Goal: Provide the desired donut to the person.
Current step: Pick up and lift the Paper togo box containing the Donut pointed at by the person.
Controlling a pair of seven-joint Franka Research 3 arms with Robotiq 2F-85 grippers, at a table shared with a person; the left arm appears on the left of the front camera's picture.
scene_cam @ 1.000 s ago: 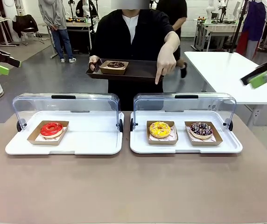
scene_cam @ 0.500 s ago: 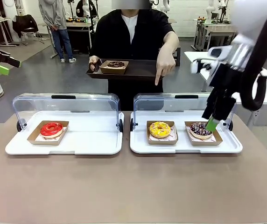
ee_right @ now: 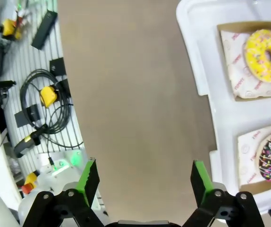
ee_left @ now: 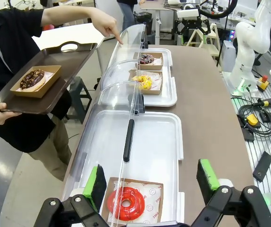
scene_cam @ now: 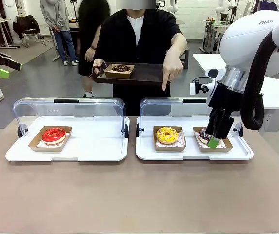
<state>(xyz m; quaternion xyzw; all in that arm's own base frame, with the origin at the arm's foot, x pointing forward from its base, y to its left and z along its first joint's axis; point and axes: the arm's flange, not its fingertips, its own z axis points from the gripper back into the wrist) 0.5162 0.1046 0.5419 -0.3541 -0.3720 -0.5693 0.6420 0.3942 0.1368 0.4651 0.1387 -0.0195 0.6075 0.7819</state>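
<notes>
The person (scene_cam: pixel 139 39) stands across the table holding a brown serving tray (scene_cam: pixel 149 74) with a chocolate donut (scene_cam: pixel 121 68). Their other hand (scene_cam: pixel 171 66) points down over the yellow donut (scene_cam: pixel 167 135). A chocolate sprinkled donut (scene_cam: pixel 204 133) sits beside it on the right white tray (scene_cam: pixel 237 152). My right gripper (scene_cam: pixel 215 141) hangs open in front of the sprinkled donut. In the right wrist view that gripper (ee_right: pixel 144 184) has bare table between its fingers, with the yellow donut (ee_right: pixel 267 56) off to the right. My left gripper (scene_cam: pixel 5 68) (ee_left: pixel 152 179) is open, high at far left.
A red donut (scene_cam: pixel 54 134) (ee_left: pixel 126 203) lies on the left white tray (scene_cam: pixel 95 146). Both trays have clear lids (scene_cam: pixel 69 112) swung open at the back. Cables and tools (ee_right: pixel 40 109) lie beside the table. Bystanders stand behind the person.
My right arm has swung in from the right edge and come down over the right tray's sprinkled donut. The left arm and the person's pointing hand have held still.
</notes>
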